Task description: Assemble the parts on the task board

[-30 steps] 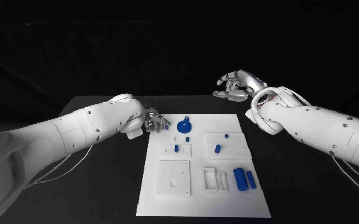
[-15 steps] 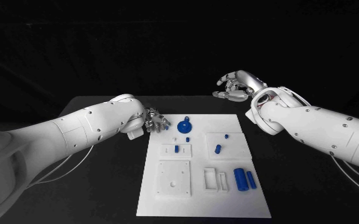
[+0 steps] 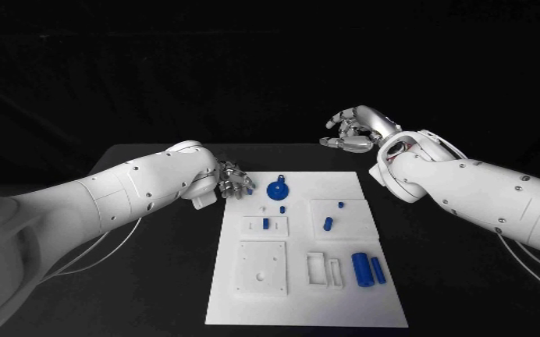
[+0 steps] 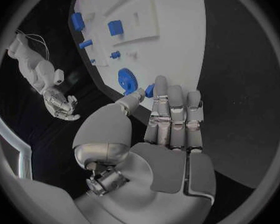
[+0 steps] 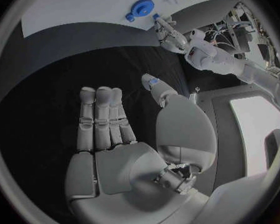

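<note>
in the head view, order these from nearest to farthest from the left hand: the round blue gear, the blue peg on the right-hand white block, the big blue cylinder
1. Round blue gear, at the board's far end, just beside the left hand.
2. Blue peg on the right-hand white block, mid-board.
3. Big blue cylinder, toward the board's near right side.

- Bare black table (image 3: 147, 274) flanking the board (image 3: 303, 306); open passage there.
- Low blue parts (image 3: 362, 268) scattered across the board, perhaps no real hindrance.
- Left hand (image 3: 233, 180) crowding its far-left corner.
</note>
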{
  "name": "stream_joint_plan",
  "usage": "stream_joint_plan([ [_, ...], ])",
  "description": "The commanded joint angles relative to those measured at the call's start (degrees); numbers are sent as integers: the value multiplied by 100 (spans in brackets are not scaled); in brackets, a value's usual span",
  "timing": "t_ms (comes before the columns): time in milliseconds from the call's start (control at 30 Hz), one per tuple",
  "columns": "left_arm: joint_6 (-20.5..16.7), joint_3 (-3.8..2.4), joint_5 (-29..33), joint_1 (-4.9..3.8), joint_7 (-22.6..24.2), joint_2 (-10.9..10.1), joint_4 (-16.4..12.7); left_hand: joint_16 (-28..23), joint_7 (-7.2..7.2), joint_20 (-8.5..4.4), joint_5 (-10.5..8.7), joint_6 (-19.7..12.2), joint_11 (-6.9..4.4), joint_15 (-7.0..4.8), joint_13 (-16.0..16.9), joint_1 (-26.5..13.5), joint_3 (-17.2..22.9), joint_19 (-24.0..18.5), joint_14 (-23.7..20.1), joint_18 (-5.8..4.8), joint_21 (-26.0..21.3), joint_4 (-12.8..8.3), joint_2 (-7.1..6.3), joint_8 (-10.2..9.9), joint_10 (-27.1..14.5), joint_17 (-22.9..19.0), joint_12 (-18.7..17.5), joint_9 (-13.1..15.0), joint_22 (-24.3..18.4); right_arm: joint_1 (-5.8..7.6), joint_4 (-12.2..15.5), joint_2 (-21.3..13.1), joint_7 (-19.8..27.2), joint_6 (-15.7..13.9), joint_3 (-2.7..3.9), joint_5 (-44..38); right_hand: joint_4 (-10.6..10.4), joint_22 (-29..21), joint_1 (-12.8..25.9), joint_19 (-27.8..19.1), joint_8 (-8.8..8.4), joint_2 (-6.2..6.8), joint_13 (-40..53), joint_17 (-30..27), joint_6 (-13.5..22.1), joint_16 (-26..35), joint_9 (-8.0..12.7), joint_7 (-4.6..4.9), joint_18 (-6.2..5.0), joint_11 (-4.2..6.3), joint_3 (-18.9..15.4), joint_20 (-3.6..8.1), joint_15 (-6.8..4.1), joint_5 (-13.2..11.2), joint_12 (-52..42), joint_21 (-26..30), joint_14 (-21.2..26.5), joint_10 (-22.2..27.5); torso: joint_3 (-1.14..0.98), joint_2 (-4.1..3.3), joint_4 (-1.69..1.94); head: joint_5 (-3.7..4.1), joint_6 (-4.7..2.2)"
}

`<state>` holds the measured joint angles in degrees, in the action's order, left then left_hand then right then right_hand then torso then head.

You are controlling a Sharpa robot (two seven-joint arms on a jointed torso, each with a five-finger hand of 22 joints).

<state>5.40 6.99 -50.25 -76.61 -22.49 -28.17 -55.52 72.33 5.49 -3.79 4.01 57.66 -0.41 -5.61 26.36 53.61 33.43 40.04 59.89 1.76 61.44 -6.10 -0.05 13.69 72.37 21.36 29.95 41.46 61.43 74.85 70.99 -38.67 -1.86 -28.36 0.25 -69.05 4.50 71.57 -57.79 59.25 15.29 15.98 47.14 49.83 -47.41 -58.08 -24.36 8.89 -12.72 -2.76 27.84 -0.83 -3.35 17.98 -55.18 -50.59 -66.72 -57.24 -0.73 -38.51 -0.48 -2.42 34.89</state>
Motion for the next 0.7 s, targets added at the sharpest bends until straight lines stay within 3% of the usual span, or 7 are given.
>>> stream_joint_plan([
  [33,40,5,22,9,58,15,-3,43,-11,-714,169,105,-10,-25,-16,13,60,5,10,-86,-42,-156,133,43,32,-8,-10,0,20,-3,-1,8,19,77,3,-36,-37,8,-31,22,19,-27,-7,-7,-8,13,-5,44,-228,-8,6,-29,0,-31,-34,40,40,28,1,1,0,-4,3],
  [367,-122,5,-12,9,70,-39,-59,80,-54,-734,258,250,-40,-48,-45,-48,168,64,51,-93,-45,-411,218,105,113,-15,-20,-18,62,-4,-4,6,20,81,3,-36,-41,9,-31,23,19,-27,-12,-8,-8,13,-5,44,-228,-8,7,-29,0,-29,-37,42,40,29,0,0,-1,-8,4],
  [700,-485,5,-15,10,49,-191,-345,232,-141,-794,837,478,-126,-127,-45,-149,267,226,198,-78,-2,-636,194,199,352,25,24,-44,133,-5,-5,-11,20,84,3,-33,-47,11,-27,24,19,-24,-16,-10,-7,12,-4,45,-228,-9,5,-30,0,-26,-40,44,41,31,-1,3,1,-10,-2],
])
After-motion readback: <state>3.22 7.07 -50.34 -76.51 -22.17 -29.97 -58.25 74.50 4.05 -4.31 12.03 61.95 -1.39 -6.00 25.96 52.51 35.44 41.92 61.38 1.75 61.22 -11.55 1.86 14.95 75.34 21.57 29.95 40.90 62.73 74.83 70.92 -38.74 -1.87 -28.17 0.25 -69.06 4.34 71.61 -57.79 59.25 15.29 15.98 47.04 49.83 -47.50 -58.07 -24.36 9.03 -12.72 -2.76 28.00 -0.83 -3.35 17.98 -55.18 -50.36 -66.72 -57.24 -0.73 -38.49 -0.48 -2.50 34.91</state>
